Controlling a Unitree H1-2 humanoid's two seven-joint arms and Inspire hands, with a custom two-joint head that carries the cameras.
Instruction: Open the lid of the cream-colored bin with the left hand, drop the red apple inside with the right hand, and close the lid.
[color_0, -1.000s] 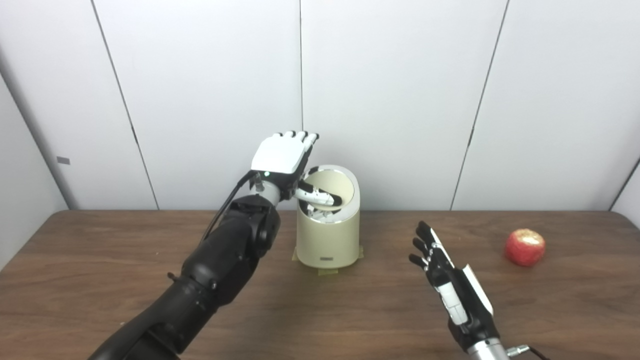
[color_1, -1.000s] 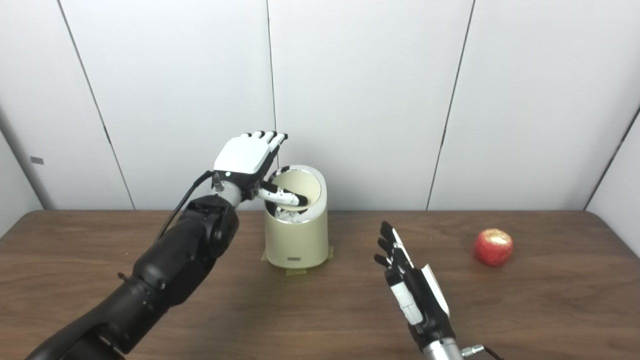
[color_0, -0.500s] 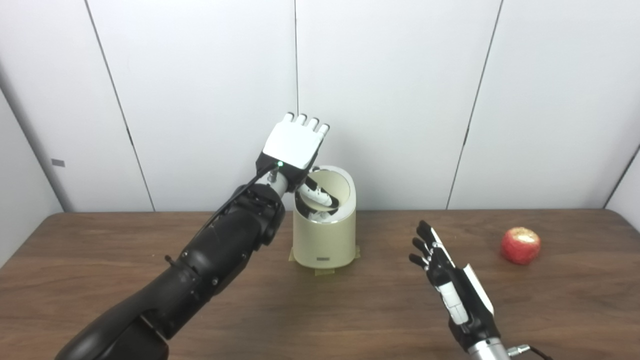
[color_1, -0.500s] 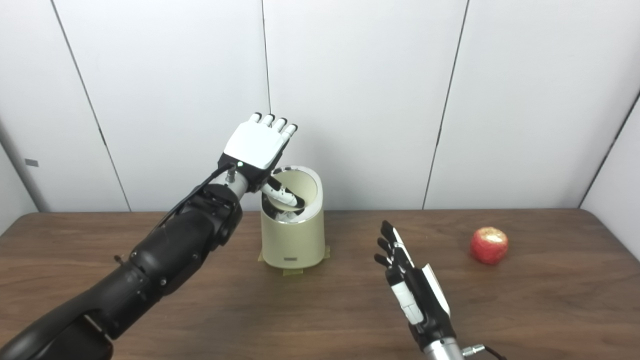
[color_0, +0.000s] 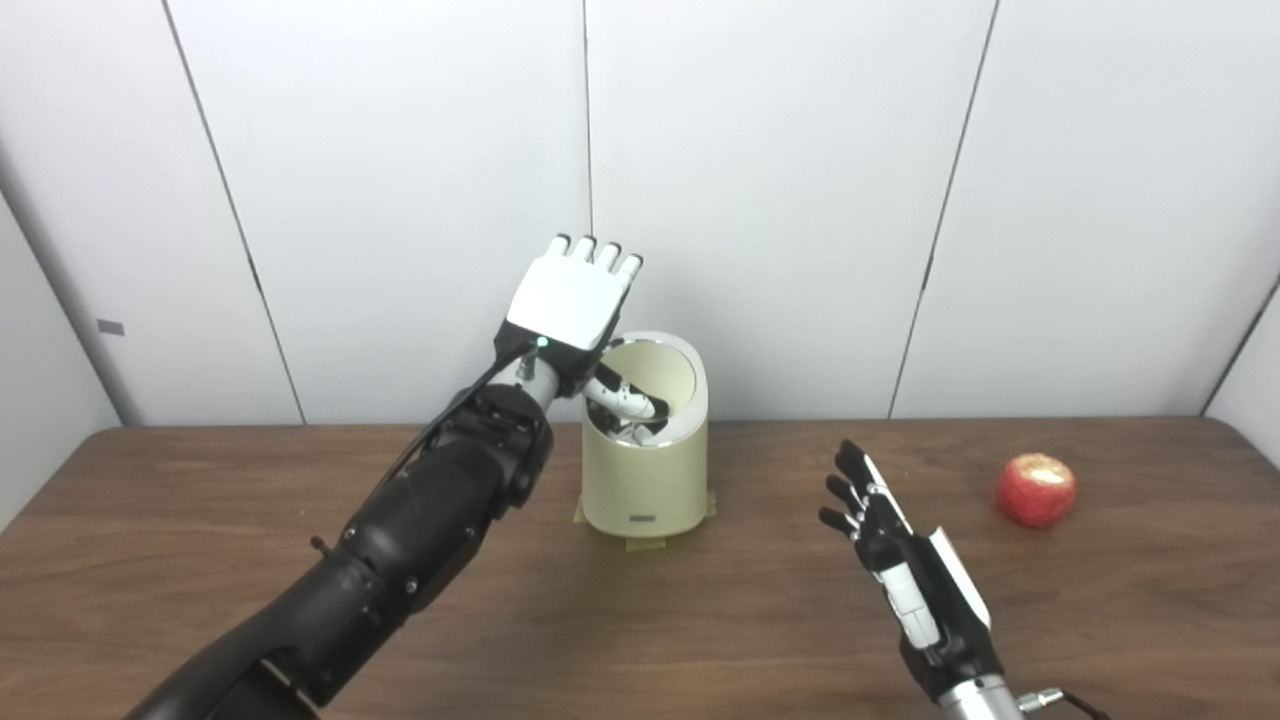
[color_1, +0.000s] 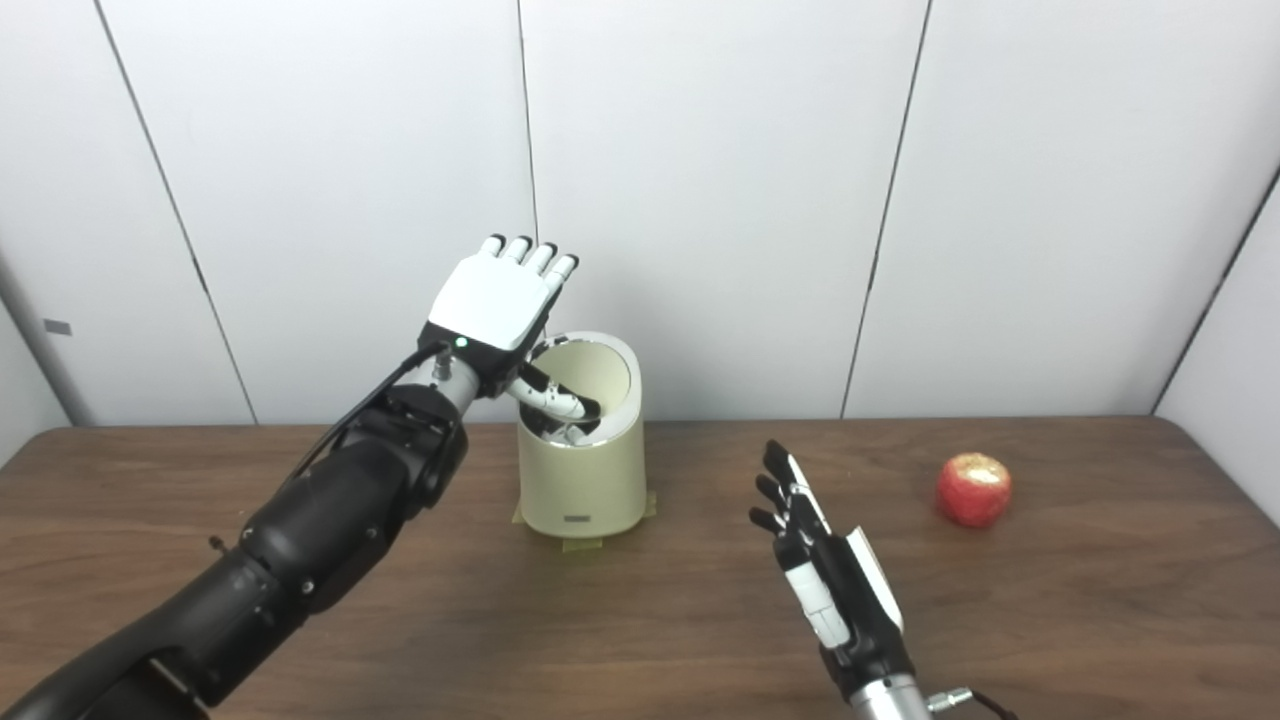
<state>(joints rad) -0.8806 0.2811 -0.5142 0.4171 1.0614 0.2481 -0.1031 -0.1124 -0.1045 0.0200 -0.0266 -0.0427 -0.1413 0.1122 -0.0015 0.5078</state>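
The cream-colored bin (color_0: 645, 490) stands at the back middle of the table. Its lid (color_0: 668, 372) is tipped up at the back and the mouth is open. My left hand (color_0: 568, 300) is above the bin's left rim, palm turned away, fingers straight and pointing up. Its thumb reaches into the mouth in front of the lid's underside; I cannot tell if it touches. The red apple (color_0: 1036, 489) lies on the table at the far right. My right hand (color_0: 900, 570) is open and empty, fingers up, between the bin and the apple, nearer the front.
The brown wooden table (color_0: 700, 620) runs the full width. White wall panels stand right behind the bin. Tape tabs (color_0: 645, 543) show under the bin's base.
My left hand has shifted and turned its fingers upward over the bin's left rim, the thumb staying in the mouth. The camera has shifted slightly. The right hand and apple have not moved.
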